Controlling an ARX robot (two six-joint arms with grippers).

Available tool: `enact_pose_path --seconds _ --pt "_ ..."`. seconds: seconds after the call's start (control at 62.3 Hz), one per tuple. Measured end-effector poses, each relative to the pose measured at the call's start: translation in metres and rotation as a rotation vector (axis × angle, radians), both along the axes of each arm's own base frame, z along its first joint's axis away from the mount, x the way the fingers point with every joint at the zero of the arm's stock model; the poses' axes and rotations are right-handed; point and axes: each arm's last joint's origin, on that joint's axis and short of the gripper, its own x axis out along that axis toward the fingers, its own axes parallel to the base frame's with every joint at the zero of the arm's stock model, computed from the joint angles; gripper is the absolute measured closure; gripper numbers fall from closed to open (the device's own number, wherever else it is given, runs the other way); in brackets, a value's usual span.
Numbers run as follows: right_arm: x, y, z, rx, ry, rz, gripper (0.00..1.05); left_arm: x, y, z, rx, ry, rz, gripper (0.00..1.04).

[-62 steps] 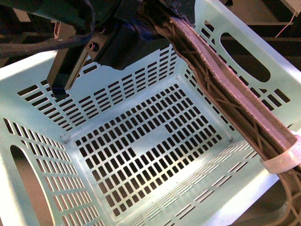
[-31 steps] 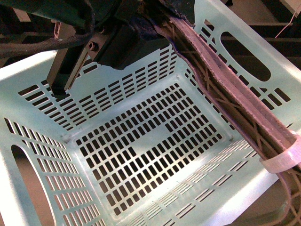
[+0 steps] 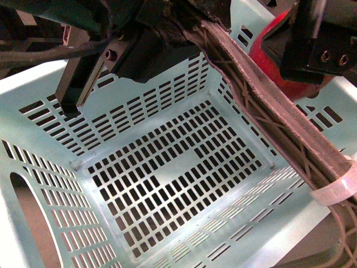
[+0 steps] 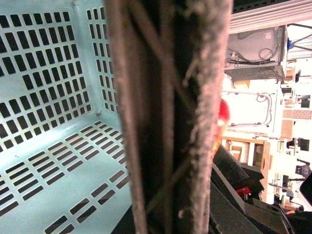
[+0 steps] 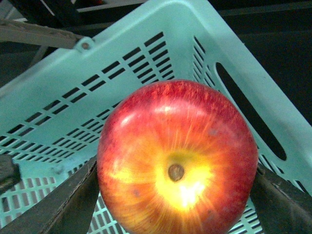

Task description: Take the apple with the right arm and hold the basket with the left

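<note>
The pale mint-green basket (image 3: 50, 89) fills the front view, tilted, its slotted floor bare. My left gripper (image 3: 262, 103) is shut on the basket's right wall; one brown ribbed finger with a white band lies along the rim. That finger (image 4: 165, 117) blocks the middle of the left wrist view, with the basket's inside (image 4: 48, 97) beside it. My right gripper (image 3: 312, 39), black and blocky, is shut on the red apple (image 3: 268, 56) just over the basket's far right rim. In the right wrist view the apple (image 5: 178, 158), stem dimple facing the camera, sits between both fingers (image 5: 68, 204) above the basket (image 5: 122, 58).
Black arm links and cables (image 3: 83, 61) hang over the basket's back left wall. Dark shelving lies behind the basket. A bright room with shelves and equipment (image 4: 258, 53) shows past the finger, and a sliver of the apple (image 4: 223, 114) with it.
My right gripper has come into the front view at the top right, carrying the apple over the basket's rim. The basket and left gripper have barely shifted.
</note>
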Motion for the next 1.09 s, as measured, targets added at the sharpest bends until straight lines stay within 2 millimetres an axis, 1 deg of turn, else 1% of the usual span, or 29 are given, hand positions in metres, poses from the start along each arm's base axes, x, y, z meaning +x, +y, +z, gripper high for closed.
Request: enact_pose_path --seconds 0.032,0.064,0.209,0.273,0.353,0.385,0.642,0.658,0.739,0.835,0.867,1.012,1.092 --pt "0.000 0.000 0.001 0.003 -0.002 -0.008 0.09 0.000 0.000 0.000 0.000 0.000 0.000 0.98" --pt "-0.001 -0.001 0.002 0.003 -0.005 -0.016 0.07 0.000 0.000 0.000 0.000 0.000 0.000 0.98" --pt "-0.008 -0.009 0.013 0.005 -0.039 -0.084 0.09 0.000 0.000 0.000 0.003 -0.001 0.000 0.98" --pt "-0.013 -0.017 0.020 -0.002 -0.068 -0.150 0.09 0.001 -0.001 -0.001 0.005 0.001 -0.005 0.98" --pt "-0.031 -0.039 0.028 -0.039 -0.103 -0.326 0.09 0.001 -0.001 -0.001 0.008 -0.001 0.003 0.98" --pt "-0.035 -0.043 0.029 -0.037 -0.113 -0.355 0.09 0.001 -0.001 -0.001 0.009 -0.003 0.002 0.98" --pt "-0.036 -0.044 0.029 -0.036 -0.127 -0.351 0.10 0.000 -0.001 -0.001 0.003 0.003 -0.006 0.98" --pt "-0.036 -0.044 0.029 -0.035 -0.142 -0.340 0.11 0.000 -0.001 -0.001 0.003 0.002 -0.005 0.98" --pt "-0.040 -0.050 0.020 -0.033 -0.313 -0.238 0.25 0.001 -0.001 -0.001 0.006 0.000 -0.002 0.98" --pt "-0.049 -0.062 0.013 -0.109 -0.436 -0.218 0.40 0.001 -0.001 -0.001 0.007 0.000 0.001 0.98" --pt "-0.052 -0.067 0.011 -0.129 -0.451 -0.218 0.47 0.001 -0.001 -0.001 0.007 0.000 0.000 0.98" --pt "-0.062 -0.078 0.001 -0.175 -0.459 -0.208 0.70 0.001 -0.001 -0.001 0.005 0.002 -0.004 0.98" --pt "-0.068 -0.084 -0.005 -0.184 -0.456 -0.204 0.86 0.001 -0.001 -0.001 0.005 0.001 -0.003 0.98"
